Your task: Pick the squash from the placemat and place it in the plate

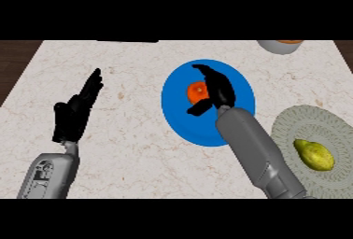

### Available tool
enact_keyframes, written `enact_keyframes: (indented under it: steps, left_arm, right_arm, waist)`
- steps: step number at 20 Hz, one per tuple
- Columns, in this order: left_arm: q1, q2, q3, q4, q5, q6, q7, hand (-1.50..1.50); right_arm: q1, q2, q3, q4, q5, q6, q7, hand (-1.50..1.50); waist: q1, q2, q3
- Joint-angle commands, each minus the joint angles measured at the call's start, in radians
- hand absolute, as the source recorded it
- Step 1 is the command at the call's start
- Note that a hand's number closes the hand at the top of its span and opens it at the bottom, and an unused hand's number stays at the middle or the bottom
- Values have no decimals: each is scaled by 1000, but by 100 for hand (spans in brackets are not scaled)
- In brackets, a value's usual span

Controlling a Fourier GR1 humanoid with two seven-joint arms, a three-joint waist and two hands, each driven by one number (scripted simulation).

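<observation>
— Pale marbled stone makes up the surface point(138, 154), with dark wood showing past its left and right edges. What sits furthest left?

— The left hand point(74, 114), near the left side, black, fingers straight and pointing up and away. It holds nothing and touches nothing — its grey forearm comes in from the lower edge.

— And in the middle?

— A blue plate point(180, 121), round but looking taller than wide. An orange object point(196, 91) lies on it, in the upper half. I can't tell what it is; only part of it shows.

— Why only part?

— The right hand point(217, 91) is over it. That hand hangs above the plate, fingers curved downward just beside the orange object and partly covering it. Whether the fingers actually grip it or only hover close, I can't tell. Its forearm runs down to the lower right, crossing the plate's lower right rim.

— Where's the squash?

— Further right — a yellow-green squash point(314, 154) lies on a round, grey-green woven placemat point(303, 121), well apart from the plate's centre. No hand touches it.

— Anything else?

— A pale bowl point(278, 46) with something orange inside, cut off at the top right.
</observation>
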Motion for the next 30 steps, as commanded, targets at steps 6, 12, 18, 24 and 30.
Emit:
enact_keyframes:
  steps: [6,12,18,24,30]
  left_arm:
    - [-10,14,32,1,10,3,12,0]
    - [13,-4,35,33,-8,31,-21,0]
    - [30,5,30,-2,-10,14,-7,0]
    - [2,28,63,38,10,-21,-32,0]
    - [41,-1,34,-90,-3,-15,67,0]
  right_arm:
    - [44,-8,-186,-107,-260,-115,-195,-150]
    - [162,-99,-252,-335,-338,-72,-104,-150]
    - [345,-271,-351,-475,-466,113,-164,-150]
    - [423,-373,-426,-422,-539,256,-284,-150]
    - [445,-379,-449,-404,-556,285,-315,-150]
  waist:
    - [-35,-8,0]
    - [-61,-16,-1]
    - [-53,-13,-1]
    - [-41,-8,-1]
    - [-36,-10,-1]
